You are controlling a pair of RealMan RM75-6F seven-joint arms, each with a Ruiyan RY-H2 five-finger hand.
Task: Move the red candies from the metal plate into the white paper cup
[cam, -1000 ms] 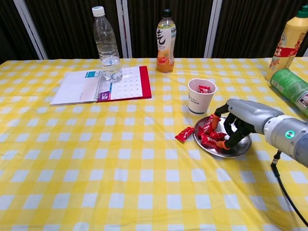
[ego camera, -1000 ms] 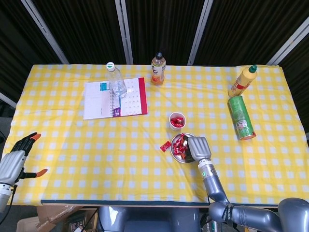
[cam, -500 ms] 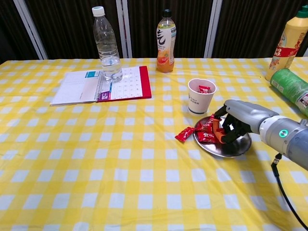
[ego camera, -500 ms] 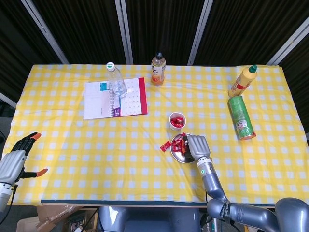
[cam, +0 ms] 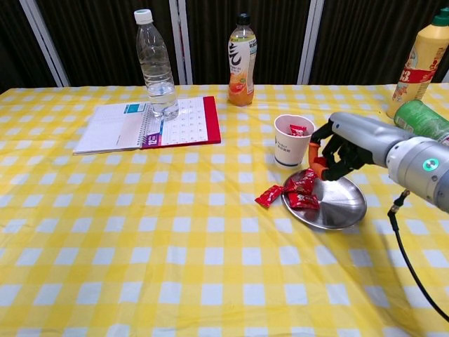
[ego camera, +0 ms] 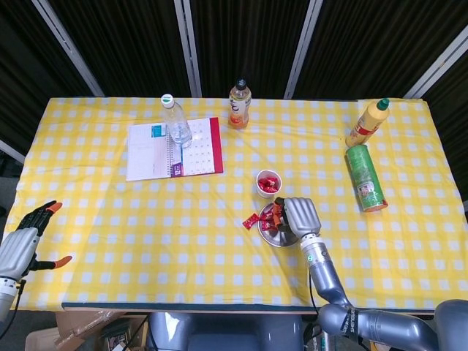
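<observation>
Orange-tipped fingers spread and holding nothing, the left hand [ego camera: 25,238] idles at the table's eight o'clock edge. Nearer centre, one red candy [cam: 269,195] lies on the cloth at the metal plate's [cam: 340,208] nine o'clock, with more red candies [cam: 302,193] piled on its left rim. The right hand [cam: 342,149] hangs above the plate, fingers curled on what appears to be a candy, though the pinch is partly hidden. Judged mid-transfer: next, carry to eleven o'clock over the white paper cup [cam: 293,140] and release.
</observation>
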